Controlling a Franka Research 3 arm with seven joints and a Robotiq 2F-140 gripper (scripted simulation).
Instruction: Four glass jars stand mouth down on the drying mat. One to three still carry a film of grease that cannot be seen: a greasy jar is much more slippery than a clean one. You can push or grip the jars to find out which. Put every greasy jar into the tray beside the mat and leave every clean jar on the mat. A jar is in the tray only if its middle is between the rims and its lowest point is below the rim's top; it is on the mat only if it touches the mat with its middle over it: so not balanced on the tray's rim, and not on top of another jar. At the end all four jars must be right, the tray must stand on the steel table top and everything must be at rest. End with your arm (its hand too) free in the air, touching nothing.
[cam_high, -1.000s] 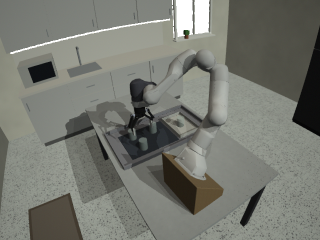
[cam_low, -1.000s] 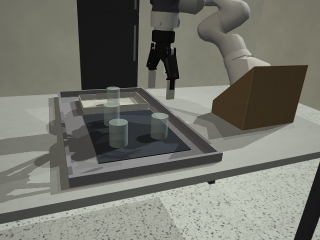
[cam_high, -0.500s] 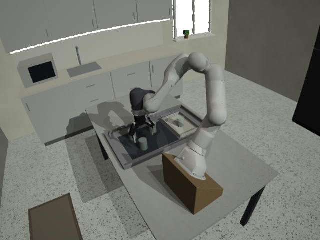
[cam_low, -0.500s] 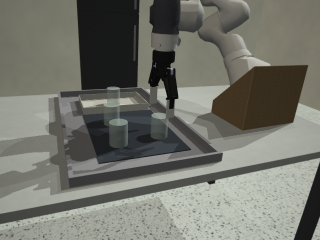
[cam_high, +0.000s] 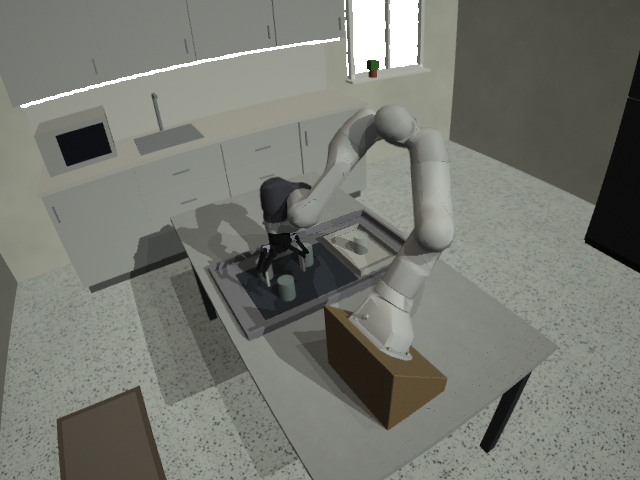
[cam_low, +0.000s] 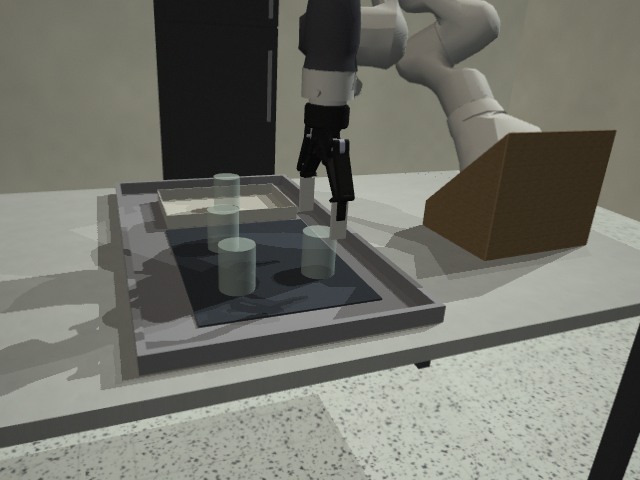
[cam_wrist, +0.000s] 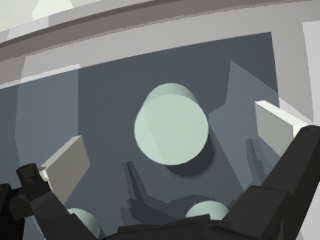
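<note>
The gripper (cam_low: 324, 212) hangs over the mat (cam_low: 279, 289), jaws spread wide and holding nothing. Three jars stand on the mat; a fourth jar (cam_low: 226, 187) stands in the tray (cam_low: 170, 212) toward the counter's far edge.

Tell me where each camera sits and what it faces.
Top: high, off the table's corner, facing the kitchen counter; shows the whole arm and its base.
Exterior: low at the table's edge, facing the fridge; shows the forearm and open gripper over the mat.
Wrist: on the gripper, looking down; shows both fingers around a jar, not touching.
Shared: top and exterior both show the tray with one jar in it.
</note>
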